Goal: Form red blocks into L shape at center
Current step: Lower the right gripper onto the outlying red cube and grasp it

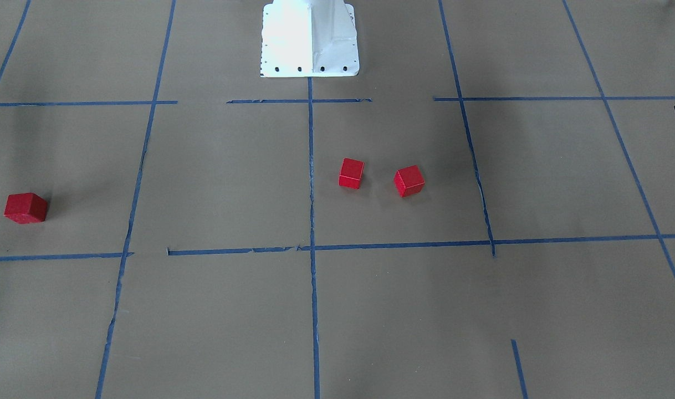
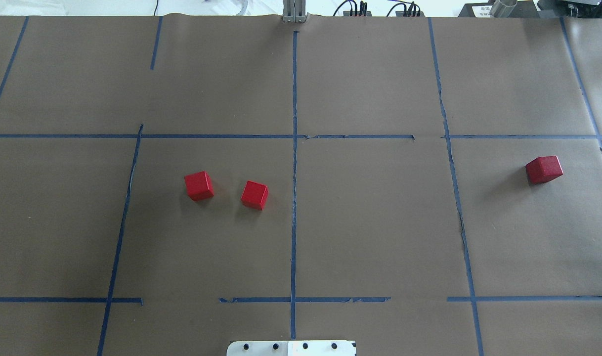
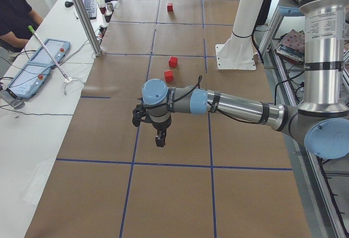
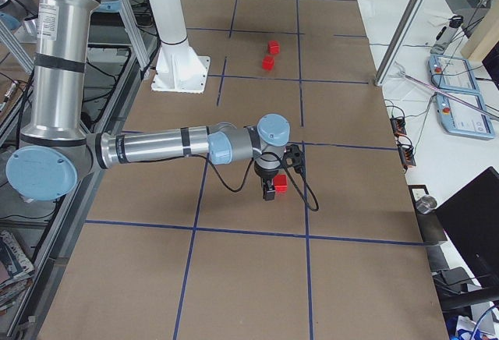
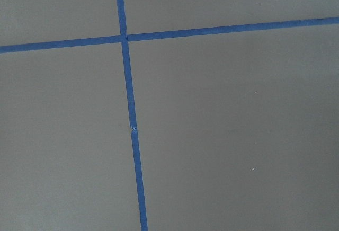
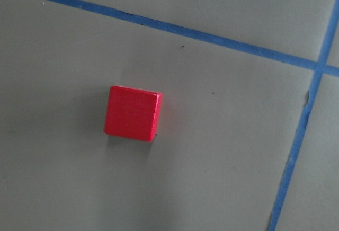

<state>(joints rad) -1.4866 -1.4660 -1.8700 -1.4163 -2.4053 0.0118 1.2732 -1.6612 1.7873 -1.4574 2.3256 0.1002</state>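
A first red block (image 2: pixel 198 186) and a second red block (image 2: pixel 254 195) sit near each other but apart in the left half of the center (image 2: pixel 370 222). The third red block (image 2: pixel 543 169) lies alone toward the right end of the counter (image 2: pixel 528 247). The right gripper (image 4: pixel 269 192) hangs just beside it, far nearer than the left gripper (image 3: pixel 159 138) over bare paper; whether either is spread or pressed together I cannot tell.
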